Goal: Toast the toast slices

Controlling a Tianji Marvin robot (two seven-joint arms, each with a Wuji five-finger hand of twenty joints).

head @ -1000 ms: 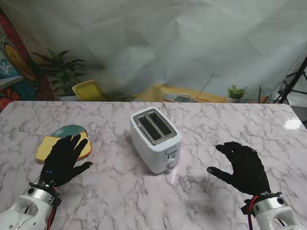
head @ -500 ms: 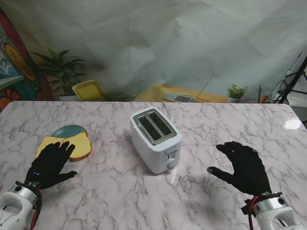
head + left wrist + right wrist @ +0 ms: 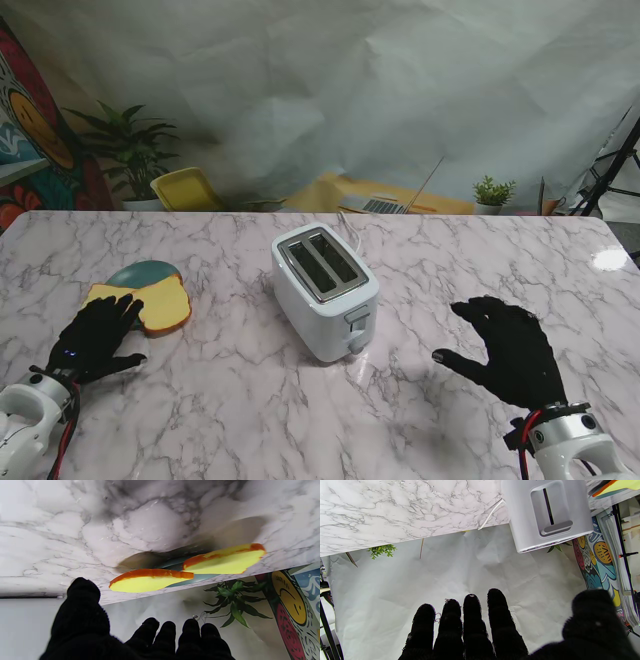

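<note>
Two yellow toast slices with orange crusts (image 3: 163, 303) lie on a teal plate (image 3: 145, 272) at the left of the marble table. The left wrist view shows both slices: one (image 3: 150, 580) closer to the fingers, the other (image 3: 225, 560) beyond it. My left hand (image 3: 95, 335) in a black glove sits just nearer to me than the slices, fingers apart, holding nothing. The white two-slot toaster (image 3: 323, 290) stands mid-table with empty slots, its lever (image 3: 556, 527) facing my right hand. My right hand (image 3: 510, 345) rests open to the toaster's right.
A white cord (image 3: 490, 515) runs from the toaster across the table. Beyond the table's far edge are a potted plant (image 3: 130, 150), a yellow chair (image 3: 185, 188), a small plant (image 3: 492, 192) and a white backdrop.
My left hand has drawn back toward me and to the left, uncovering the toast slices it was over. The right hand has stayed put.
</note>
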